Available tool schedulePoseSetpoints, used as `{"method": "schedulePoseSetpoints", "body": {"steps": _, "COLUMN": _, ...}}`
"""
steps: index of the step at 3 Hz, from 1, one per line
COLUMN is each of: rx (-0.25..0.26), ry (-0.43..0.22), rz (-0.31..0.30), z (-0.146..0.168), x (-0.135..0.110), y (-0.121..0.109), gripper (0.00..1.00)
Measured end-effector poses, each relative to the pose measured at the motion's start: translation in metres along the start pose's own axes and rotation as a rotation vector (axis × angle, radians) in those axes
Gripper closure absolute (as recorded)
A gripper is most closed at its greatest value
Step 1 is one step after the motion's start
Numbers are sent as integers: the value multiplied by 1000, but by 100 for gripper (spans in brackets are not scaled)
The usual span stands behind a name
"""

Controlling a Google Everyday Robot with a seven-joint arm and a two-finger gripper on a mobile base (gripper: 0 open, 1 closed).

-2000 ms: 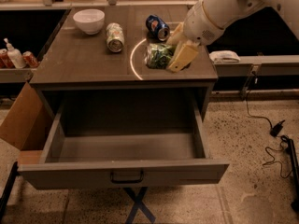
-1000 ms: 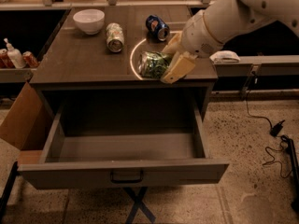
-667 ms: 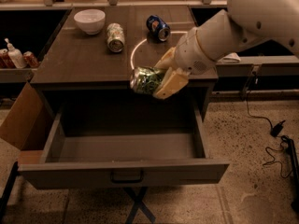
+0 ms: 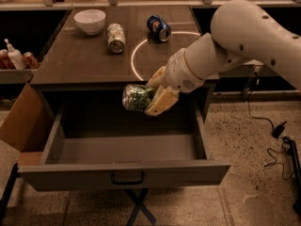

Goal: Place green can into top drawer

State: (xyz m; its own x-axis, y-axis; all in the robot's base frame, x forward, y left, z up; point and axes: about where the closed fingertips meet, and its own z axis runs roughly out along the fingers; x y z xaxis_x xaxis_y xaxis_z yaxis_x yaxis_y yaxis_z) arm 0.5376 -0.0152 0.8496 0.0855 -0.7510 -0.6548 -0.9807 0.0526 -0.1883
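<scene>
Above the open top drawer [image 4: 127, 149], just in front of the table's front edge, the gripper [image 4: 151, 96] hangs in the air with its two cream-coloured fingers [image 4: 162, 102] pinching the green can [image 4: 135, 98]. The can lies roughly on its side with one silver end turned to the left, and it is held from the right, apart from the drawer floor below it. The white arm [image 4: 235, 41] reaches in from the upper right, crossing over the table's right corner. The drawer is pulled well out, and its flat front panel carries a small dark handle [image 4: 128, 178] at the centre. On the dark table [image 4: 80, 60] behind, a white bowl [image 4: 89, 20] sits at the back left. A pale can [image 4: 115, 37] lies on its side just beside the bowl. A blue can [image 4: 158, 27] lies further right, at the far edge of a bright ring of light [image 4: 132, 60]. A cardboard box [image 4: 21, 121] leans against the drawer's left side.
</scene>
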Motion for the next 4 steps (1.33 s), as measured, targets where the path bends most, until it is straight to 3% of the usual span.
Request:
{"method": "schedulePoseSetpoints", "body": {"steps": 2, "rx": -28, "ry": 33, "rz": 57, "z": 44, "x": 33, "y": 6, "gripper": 100}}
{"method": "schedulePoseSetpoints", "body": {"steps": 4, "rx": -101, "ry": 58, "rz": 118, "z": 99, "x": 65, "y": 10, "gripper": 100}}
